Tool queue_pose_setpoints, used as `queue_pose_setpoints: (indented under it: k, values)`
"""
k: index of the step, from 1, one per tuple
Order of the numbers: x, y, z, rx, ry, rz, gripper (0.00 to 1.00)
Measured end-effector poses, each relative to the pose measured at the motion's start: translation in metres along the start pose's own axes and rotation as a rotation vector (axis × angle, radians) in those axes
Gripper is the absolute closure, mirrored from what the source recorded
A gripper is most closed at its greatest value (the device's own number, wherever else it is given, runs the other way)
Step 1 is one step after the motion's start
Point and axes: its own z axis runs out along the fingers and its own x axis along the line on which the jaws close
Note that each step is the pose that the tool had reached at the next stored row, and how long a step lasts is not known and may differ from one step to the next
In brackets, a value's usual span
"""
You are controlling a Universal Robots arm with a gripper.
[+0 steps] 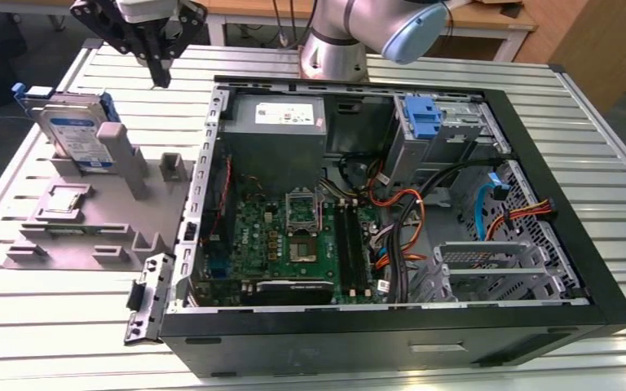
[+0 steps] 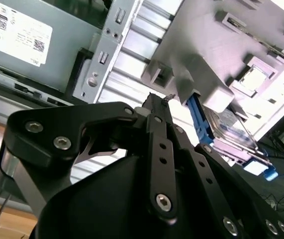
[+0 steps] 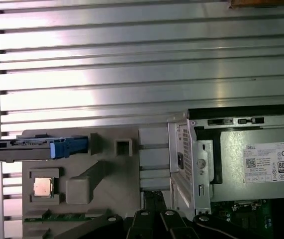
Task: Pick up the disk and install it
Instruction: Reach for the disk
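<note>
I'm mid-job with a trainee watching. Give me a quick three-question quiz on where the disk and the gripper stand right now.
1. True or false: the disk is already installed inside the computer case.
2. Multiple choice: the gripper is A) shut on the disk, B) shut and empty, above the table near the disk, C) down inside the case.
3. Short answer: what holds the disk on edge?

Key: 1 false; 2 B; 3 the grey fixture, at the exterior view's left of the case.
</note>
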Motion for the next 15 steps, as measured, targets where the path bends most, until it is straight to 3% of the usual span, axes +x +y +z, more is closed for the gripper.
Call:
queue_pose_setpoints:
  k: [1, 11, 15]
  values:
    - [0.0022, 0.0003, 0.0003, -0.0001, 0.0027, 0.000, 0.90]
    - [0.0199, 0.0044, 0.0027, 0.0001, 0.0043, -0.008, 0.90]
    - [0.0344, 0.0081, 0.0038, 0.0000, 0.0043, -0.008, 0.90]
